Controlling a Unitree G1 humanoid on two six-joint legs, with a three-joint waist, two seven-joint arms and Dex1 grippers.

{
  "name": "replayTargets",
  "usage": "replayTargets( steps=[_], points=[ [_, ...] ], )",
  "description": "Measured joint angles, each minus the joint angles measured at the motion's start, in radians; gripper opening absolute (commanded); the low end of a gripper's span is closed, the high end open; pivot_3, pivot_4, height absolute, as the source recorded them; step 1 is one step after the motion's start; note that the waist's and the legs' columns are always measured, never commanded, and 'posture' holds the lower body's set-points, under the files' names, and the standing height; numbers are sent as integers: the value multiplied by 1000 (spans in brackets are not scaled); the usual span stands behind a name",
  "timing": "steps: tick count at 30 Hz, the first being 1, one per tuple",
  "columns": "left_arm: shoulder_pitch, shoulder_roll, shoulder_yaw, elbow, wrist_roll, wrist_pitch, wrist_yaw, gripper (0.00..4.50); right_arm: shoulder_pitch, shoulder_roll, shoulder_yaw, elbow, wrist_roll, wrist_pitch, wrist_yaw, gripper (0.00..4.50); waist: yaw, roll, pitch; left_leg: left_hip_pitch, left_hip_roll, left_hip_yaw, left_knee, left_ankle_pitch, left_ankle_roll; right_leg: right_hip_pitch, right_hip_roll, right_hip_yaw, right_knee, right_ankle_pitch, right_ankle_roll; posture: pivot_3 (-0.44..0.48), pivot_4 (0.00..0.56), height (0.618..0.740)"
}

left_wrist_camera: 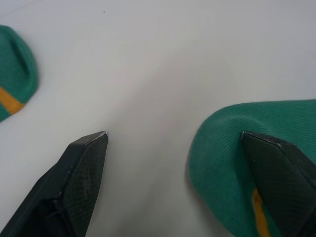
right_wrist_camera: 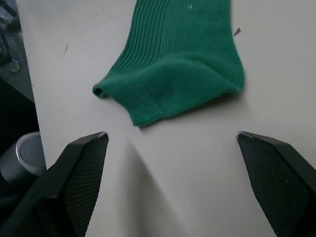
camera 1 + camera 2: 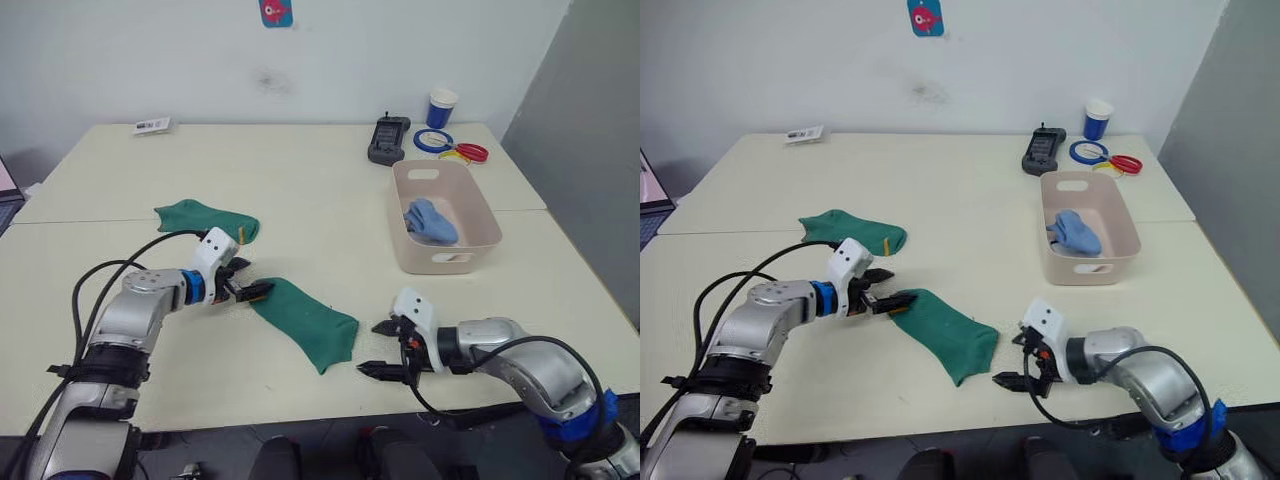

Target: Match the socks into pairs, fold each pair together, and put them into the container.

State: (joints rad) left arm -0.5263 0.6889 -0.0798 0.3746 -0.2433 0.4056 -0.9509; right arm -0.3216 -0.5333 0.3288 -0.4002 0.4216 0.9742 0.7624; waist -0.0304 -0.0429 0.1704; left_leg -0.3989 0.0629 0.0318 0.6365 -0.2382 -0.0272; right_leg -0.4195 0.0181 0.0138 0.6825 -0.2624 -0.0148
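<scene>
Two dark green socks lie on the table. One sock point(image 3: 305, 320) lies flat near the front middle; the other sock point(image 3: 205, 218) lies further back on the left. My left gripper point(image 3: 250, 284) is open at the toe end of the near sock point(image 1: 237, 158), one finger over the fabric beside a yellow mark. Open as well, my right gripper point(image 3: 380, 348) sits just right of that sock's cuff point(image 2: 173, 84), apart from it. The pink-beige container point(image 3: 480, 215) stands at the right and holds a light blue pair point(image 3: 431, 221).
At the back right are a dark handheld device point(image 3: 388, 139), a blue-and-white cup point(image 3: 441, 107) and coloured tape rings point(image 3: 450, 146). A small card point(image 3: 152, 125) lies at the back left. The table's front edge runs just below both grippers.
</scene>
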Motion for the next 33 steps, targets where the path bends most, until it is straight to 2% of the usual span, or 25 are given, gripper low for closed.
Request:
replayTargets(
  steps=[3, 6, 13, 17, 18, 28, 32, 33],
  points=[
    [2, -2, -1, -3, 14, -1, -10, 3006, -9, 74, -24, 38, 32, 36, -18, 4500, -2, -1, -2, 1, 1, -1, 0, 0, 0, 0, 0, 0, 0, 0, 0, 0, 150, 740],
    [19, 0, 1, -28, 17, 3, -23, 2089, -26, 164, -67, 84, 72, 97, -52, 3858, -4, -1, -2, 1, 1, 0, 0, 0, 0, 0, 0, 0, 1, 0, 0, 0, 150, 740],
    [52, 0, 15, -67, 15, 15, -20, 22, -45, 169, -80, 126, 109, 150, -64, 1491, 0, -1, -2, 0, 0, 0, 0, 0, 0, 0, -1, 0, 0, 0, 0, 0, 150, 740],
    [108, -1, 50, -133, -3, 47, -2, 0, -49, 110, -77, 131, 108, 142, -35, 97, -4, -1, -2, 0, 1, 0, 0, 0, 0, 0, -1, 1, 0, 0, 0, 0, 150, 740],
    [138, -1, 67, -174, -14, 66, 7, 0, -52, 93, -75, 135, 108, 136, -23, 28, -4, -1, -2, 0, 1, 0, 0, 0, 0, 0, -1, 1, 0, 0, 0, 0, 150, 740],
    [471, -36, 225, -612, -149, 308, 170, 0, -174, -10, -70, 277, 107, 68, 123, 28, -2, 0, -1, 0, 1, -1, 0, 0, 0, 0, -2, 1, 0, 0, 0, 0, 150, 740],
    [515, -59, 233, -680, -167, 335, 231, 0, -203, -28, -61, 309, 106, 57, 169, 28, 1, 0, -1, 0, 1, -1, 0, 0, 0, 0, -2, 0, 0, 0, 0, 0, 150, 740],
    [515, -60, 234, -680, -167, 335, 243, 0, -202, -29, -49, 309, 106, 58, 176, 194, 1, 0, -1, 0, 1, -1, 0, 0, 0, 0, -2, 0, 0, 0, 0, 0, 150, 740]
  ],
)
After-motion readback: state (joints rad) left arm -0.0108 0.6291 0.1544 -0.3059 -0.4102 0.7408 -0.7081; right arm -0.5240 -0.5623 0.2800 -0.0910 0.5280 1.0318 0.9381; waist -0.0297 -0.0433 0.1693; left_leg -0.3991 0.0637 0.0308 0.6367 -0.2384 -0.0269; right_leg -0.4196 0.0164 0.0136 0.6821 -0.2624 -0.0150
